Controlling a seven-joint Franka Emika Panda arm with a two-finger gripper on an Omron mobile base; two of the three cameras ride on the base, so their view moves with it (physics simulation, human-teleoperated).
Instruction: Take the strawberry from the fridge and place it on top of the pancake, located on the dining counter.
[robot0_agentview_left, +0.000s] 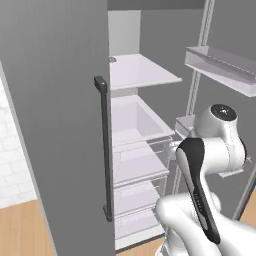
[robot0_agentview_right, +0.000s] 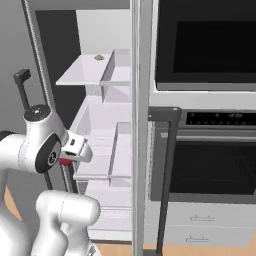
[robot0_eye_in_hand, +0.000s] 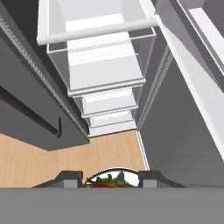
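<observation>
white robot arm fills the 4 o'clock corner of the left base view, its dark-banded wrist reaching toward the open fridge. the closed left door carries a long dark vertical handle at centre. white shelves and drawers sit stacked behind it, and door bins hang at 2 o'clock.

from the right base view, the arm rises at 8 o'clock. the gripper sits just in front of the fridge drawers, with a small red thing, the strawberry, showing beneath the hand. a dark oven stands at 3 o'clock.

looking along the hand, the two dark fingertips at 6 o'clock stand partly closed, pinching the strawberry, red with green leaves, between them. drawers lie at 12 o'clock above a wood floor.
</observation>
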